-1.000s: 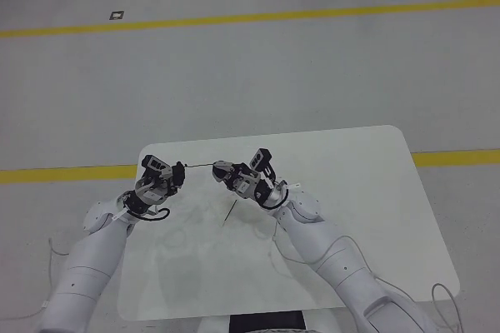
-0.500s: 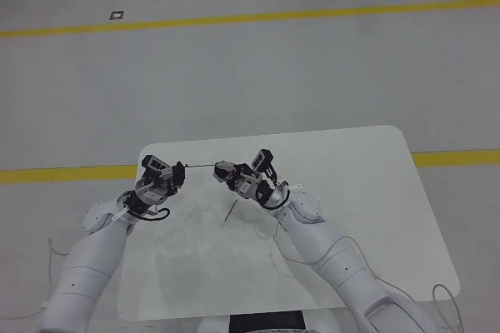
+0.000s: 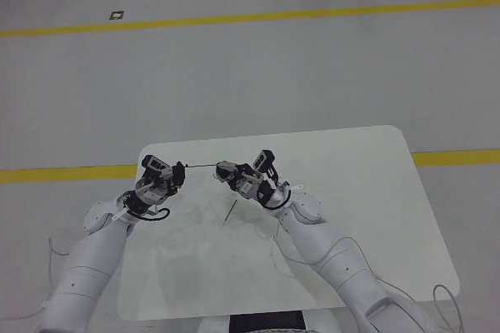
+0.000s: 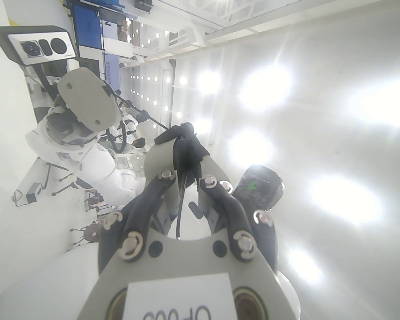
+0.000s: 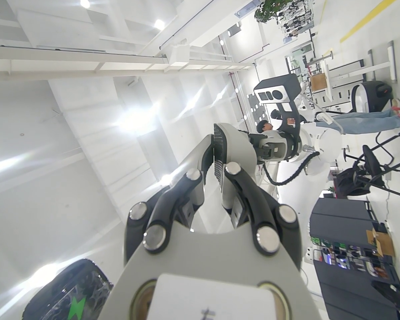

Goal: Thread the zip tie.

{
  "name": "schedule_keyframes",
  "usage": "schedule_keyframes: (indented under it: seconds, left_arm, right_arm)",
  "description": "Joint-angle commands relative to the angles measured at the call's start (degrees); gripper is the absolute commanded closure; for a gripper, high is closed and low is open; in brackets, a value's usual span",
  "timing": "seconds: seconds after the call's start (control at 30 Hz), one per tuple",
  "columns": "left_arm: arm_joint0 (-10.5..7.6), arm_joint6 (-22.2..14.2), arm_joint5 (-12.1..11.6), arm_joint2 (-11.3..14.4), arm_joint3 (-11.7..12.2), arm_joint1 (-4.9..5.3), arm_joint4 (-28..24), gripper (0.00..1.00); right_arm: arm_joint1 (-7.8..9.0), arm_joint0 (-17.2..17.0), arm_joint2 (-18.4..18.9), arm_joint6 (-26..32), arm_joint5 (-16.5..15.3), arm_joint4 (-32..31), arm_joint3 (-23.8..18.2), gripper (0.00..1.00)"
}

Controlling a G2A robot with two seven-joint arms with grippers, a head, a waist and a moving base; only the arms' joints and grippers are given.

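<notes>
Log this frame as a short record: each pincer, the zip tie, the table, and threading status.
left pincer: shut on one end of the zip tie, held above the table
right pincer: shut, the strap's other end at its tip
zip tie: stretched straight between the two pincers, clear of the table
threading: no closed loop visible

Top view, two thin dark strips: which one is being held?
The zip tie, stretched between the left hand and the right hand. The other strip appears to lie slanted on the table, beside the right arm.
</notes>
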Motion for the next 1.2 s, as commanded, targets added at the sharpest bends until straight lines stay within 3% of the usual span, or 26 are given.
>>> schedule_keyframes:
  seconds: [0.0,0.77,0.8,0.83,1.17]
  left_arm:
    - [0.0,0.0,0.0,0.0,0.0,0.0,0.0,1.0]
    - [0.0,0.0,0.0,0.0,0.0,0.0,0.0,1.0]
    - [0.0,0.0,0.0,0.0,0.0,0.0,0.0,1.0]
    - [0.0,0.0,0.0,0.0,0.0,0.0,0.0,1.0]
    - [0.0,0.0,0.0,0.0,0.0,0.0,0.0,1.0]
  right_arm:
    - [0.05,-0.1,0.1,0.0,-0.1,0.0,0.0,1.0]
    - [0.81,-1.3,1.7,-1.6,-0.9,0.0,-1.0,1.0]
    - [0.87,-1.3,1.8,-1.7,-1.1,-0.2,-1.2,0.74]
    - [0.94,-1.3,1.9,-1.7,-1.6,-0.7,-1.5,0.0]
    - [0.94,-1.3,1.9,-1.7,-1.6,-0.7,-1.5,0.0]
